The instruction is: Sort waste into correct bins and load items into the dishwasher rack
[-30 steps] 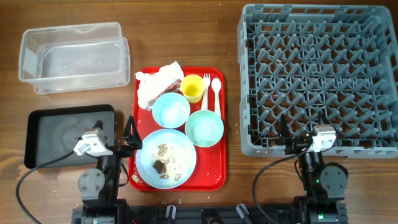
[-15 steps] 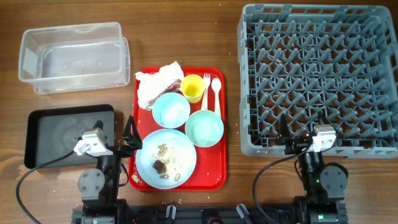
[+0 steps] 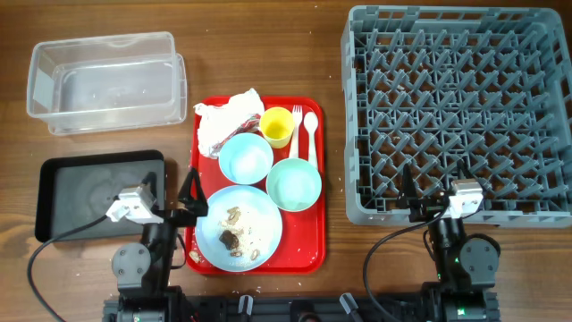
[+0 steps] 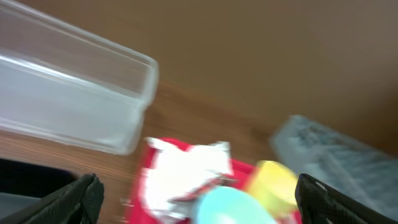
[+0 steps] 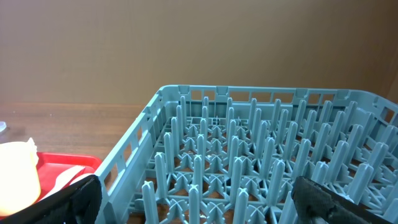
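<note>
Robot lab — wooden table [image 3: 268, 45], arms [image 3: 143, 246], dishwasher rack [image 3: 447, 12].

Open table [image 3: 268, 45] lies at 12 o'clock of the red tray [image 3: 308, 255] — a wide strip between the clear tub [image 3: 107, 85] at 10 o'clock and the grey rack [image 3: 350, 116] at 3 o'clock. A narrow wood lane parts red tray and rack. The red tray is crowded — wrapper [image 3: 223, 121], cup [image 3: 277, 125], blue bowl [image 3: 246, 157], green bowl [image 3: 293, 184] and plate [image 3: 239, 228] sit touching or just beside each other. The black tray [image 3: 80, 192] lies near, at 9 o'clock.
</note>
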